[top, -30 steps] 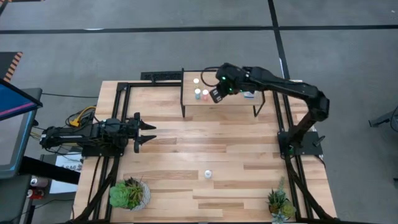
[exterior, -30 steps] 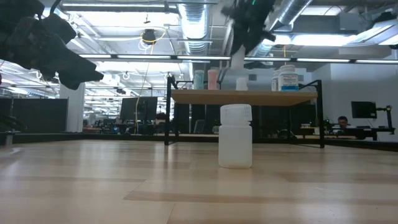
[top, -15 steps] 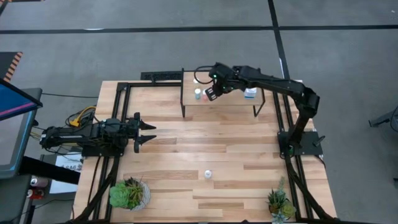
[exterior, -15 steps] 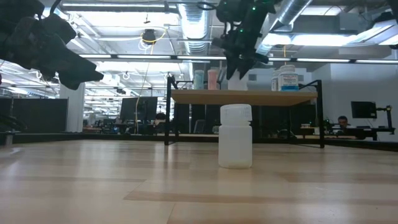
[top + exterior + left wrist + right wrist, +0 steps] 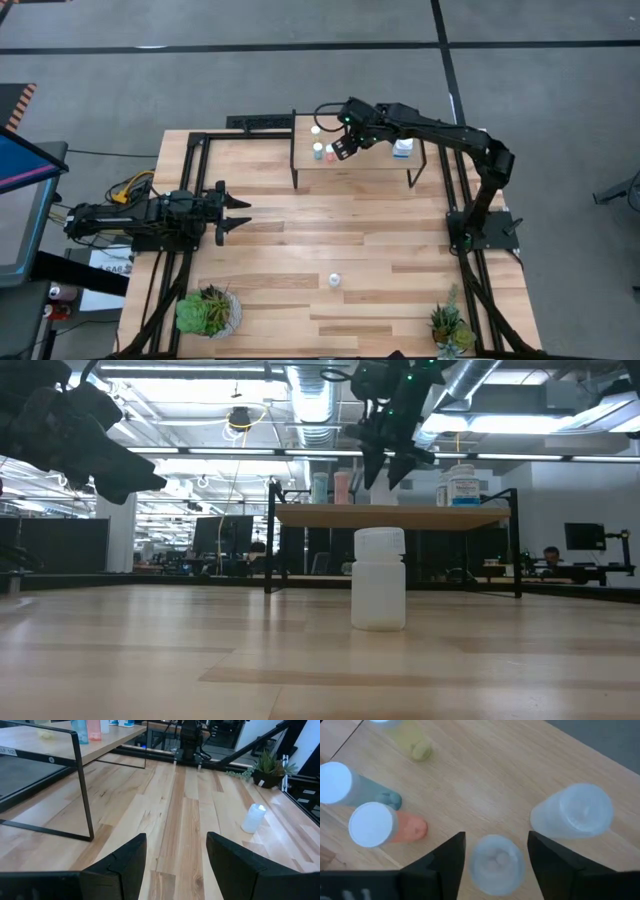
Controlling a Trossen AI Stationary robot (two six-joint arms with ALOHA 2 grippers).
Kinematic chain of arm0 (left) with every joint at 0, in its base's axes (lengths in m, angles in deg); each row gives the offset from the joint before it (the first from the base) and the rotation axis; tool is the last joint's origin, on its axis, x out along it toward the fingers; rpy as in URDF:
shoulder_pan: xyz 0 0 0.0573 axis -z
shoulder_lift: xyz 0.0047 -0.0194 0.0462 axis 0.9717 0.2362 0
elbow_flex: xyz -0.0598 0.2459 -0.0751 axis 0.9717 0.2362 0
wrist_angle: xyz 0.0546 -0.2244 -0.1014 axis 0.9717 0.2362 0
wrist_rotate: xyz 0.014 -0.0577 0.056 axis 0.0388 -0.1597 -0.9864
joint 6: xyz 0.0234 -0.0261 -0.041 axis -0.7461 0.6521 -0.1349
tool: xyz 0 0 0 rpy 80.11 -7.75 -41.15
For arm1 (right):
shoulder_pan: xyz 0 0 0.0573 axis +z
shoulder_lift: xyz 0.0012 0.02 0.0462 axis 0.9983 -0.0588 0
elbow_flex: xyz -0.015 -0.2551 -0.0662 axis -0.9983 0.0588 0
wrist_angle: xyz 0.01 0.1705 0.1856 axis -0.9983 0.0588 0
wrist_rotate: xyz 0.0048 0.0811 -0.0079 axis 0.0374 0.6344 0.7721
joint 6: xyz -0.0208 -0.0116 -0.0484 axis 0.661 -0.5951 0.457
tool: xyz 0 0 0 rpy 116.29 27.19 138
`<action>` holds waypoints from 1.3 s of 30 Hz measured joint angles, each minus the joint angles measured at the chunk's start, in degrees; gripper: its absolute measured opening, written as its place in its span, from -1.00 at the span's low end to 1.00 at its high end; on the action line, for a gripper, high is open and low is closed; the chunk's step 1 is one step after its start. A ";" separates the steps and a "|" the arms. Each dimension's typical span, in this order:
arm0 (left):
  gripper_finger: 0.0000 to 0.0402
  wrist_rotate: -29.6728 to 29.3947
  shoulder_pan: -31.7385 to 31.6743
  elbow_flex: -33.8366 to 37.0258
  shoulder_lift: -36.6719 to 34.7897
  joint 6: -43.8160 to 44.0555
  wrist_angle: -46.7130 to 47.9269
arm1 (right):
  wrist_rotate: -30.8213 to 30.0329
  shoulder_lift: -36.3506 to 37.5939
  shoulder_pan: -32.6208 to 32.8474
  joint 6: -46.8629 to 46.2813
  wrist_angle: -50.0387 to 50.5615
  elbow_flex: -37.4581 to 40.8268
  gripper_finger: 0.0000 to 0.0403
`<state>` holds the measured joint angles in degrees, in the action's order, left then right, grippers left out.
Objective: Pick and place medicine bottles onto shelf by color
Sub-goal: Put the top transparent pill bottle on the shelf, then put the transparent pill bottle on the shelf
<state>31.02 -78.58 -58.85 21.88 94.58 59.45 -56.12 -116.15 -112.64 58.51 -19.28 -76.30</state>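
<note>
Right tool point(image 5: 496, 851) hangs over the shelf point(image 5: 365, 160), fingers apart astride a white-capped bottle point(image 5: 496, 862) (left tool point(image 5: 236, 214) likewise apart, idle)

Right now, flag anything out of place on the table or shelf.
One white bottle stands upright alone on the table, apart from those grouped on the shelf. Nothing looks tipped, spilled or damaged. The right end effector hangs open above the shelf bottles.

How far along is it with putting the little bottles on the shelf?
Several bottles already stand on the shelf, including a blue one and an orange one. The right gripper hovers open over a white bottle there. One bottle waits on the table.
</note>
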 joint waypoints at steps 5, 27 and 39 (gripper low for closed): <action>-0.03 -0.02 0.00 0.00 0.00 0.00 -0.02 | 0.03 0.22 -0.03 0.00 -0.06 0.02 0.26; -0.03 -0.02 0.02 0.00 0.00 0.00 -0.02 | -1.20 18.13 30.91 -4.68 3.85 -0.02 0.27; -0.03 -0.04 0.01 0.00 -0.04 0.00 -0.01 | -2.83 4.30 51.74 -4.48 3.40 0.02 0.27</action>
<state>30.98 -78.57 -58.85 21.83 94.58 59.44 -58.96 -111.85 -60.90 54.03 -15.88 -76.28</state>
